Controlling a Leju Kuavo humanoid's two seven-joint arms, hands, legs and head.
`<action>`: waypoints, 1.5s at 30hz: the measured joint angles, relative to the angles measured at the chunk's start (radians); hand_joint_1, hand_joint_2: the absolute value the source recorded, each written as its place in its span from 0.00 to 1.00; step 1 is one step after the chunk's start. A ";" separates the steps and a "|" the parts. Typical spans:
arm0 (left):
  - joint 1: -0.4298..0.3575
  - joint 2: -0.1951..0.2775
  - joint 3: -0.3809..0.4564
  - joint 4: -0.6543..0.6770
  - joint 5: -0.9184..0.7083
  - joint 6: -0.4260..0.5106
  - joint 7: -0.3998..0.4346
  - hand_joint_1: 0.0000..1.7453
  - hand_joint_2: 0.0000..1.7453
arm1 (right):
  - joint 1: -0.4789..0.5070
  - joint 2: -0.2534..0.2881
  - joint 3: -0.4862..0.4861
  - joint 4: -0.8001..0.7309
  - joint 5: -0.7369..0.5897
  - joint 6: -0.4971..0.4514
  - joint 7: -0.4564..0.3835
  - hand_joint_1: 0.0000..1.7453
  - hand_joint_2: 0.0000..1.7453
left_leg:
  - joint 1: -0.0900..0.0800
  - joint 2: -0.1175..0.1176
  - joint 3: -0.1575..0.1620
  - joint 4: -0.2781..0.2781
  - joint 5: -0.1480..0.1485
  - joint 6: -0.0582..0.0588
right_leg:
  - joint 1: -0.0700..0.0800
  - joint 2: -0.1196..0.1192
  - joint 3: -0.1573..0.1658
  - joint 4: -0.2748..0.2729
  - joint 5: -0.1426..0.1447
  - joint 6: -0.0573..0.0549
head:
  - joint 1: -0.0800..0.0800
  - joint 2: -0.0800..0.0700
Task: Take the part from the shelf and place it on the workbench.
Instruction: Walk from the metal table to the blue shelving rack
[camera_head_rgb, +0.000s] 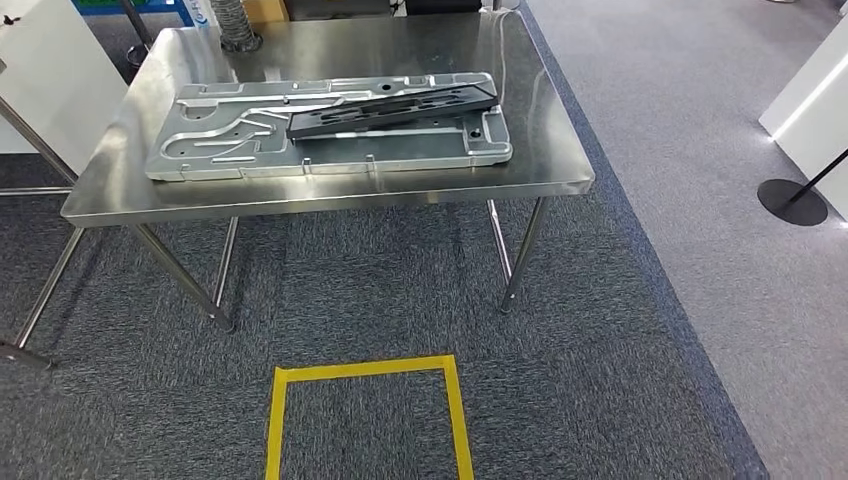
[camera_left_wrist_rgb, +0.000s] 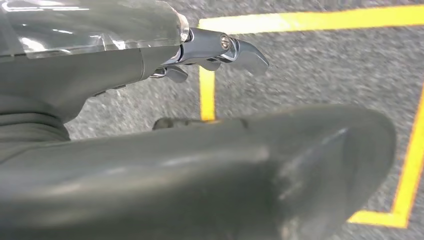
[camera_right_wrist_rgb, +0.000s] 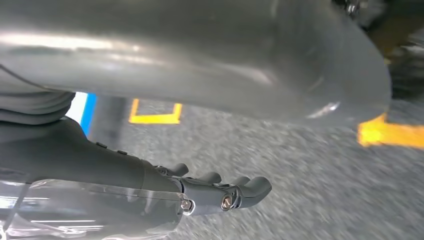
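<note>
Head view shows the grey carpet floor (camera_head_rgb: 600, 330) first, short-piled and mottled, with a paler strip running along the right. On it stands the workbench (camera_head_rgb: 540, 160), a stainless steel table with a brushed, reflective top and thin tubular legs. On the bench top lies a large flat metal plate (camera_head_rgb: 230, 150), silver, stamped with raised channels and tabs along its near edge. The part (camera_head_rgb: 400, 105), a long dark panel with slots, lies across the far right portion of that plate, touching it and slightly tilted. A yellow tape square (camera_head_rgb: 365, 370) marks the floor near us, in front of the bench.

We judge that the placing step is complete or nearly so, since the part is on the workbench and neither hand holds it. The next move calls for holding clear of the bench or turning toward the shelf for another part.

In the left wrist view, the left hand (camera_left_wrist_rgb: 200, 55) hangs over the carpet and tape, fingers loosely extended, holding nothing. In the right wrist view, the right hand (camera_right_wrist_rgb: 210, 192) also holds nothing, fingers apart, dark and smooth with bright screws.
</note>
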 joint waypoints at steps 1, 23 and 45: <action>0.000 0.006 -0.004 0.000 -0.005 0.001 -0.002 0.00 0.00 | 0.000 0.004 0.002 0.001 -0.001 0.000 0.006 0.00 0.00 | 0.001 0.000 0.049 -0.055 0.025 0.001 | 0.000 0.000 -0.018 0.011 0.007 0.003 | 0.000 0.000; -0.010 0.047 -0.034 0.000 -0.036 -0.003 -0.041 0.00 0.00 | -0.012 0.032 0.013 0.006 -0.013 -0.005 -0.047 0.00 0.00 | -0.007 0.006 0.018 -0.275 0.143 0.028 | 0.010 0.002 0.133 -0.034 -0.081 0.004 | 0.000 0.000; -0.015 0.049 -0.037 -0.001 -0.052 0.027 0.018 0.00 0.00 | -0.006 0.033 0.002 0.007 -0.118 0.007 -0.143 0.00 0.00 | 0.008 0.006 0.132 -0.291 0.038 0.047 | -0.010 0.006 -0.161 0.325 -0.125 0.064 | 0.000 0.000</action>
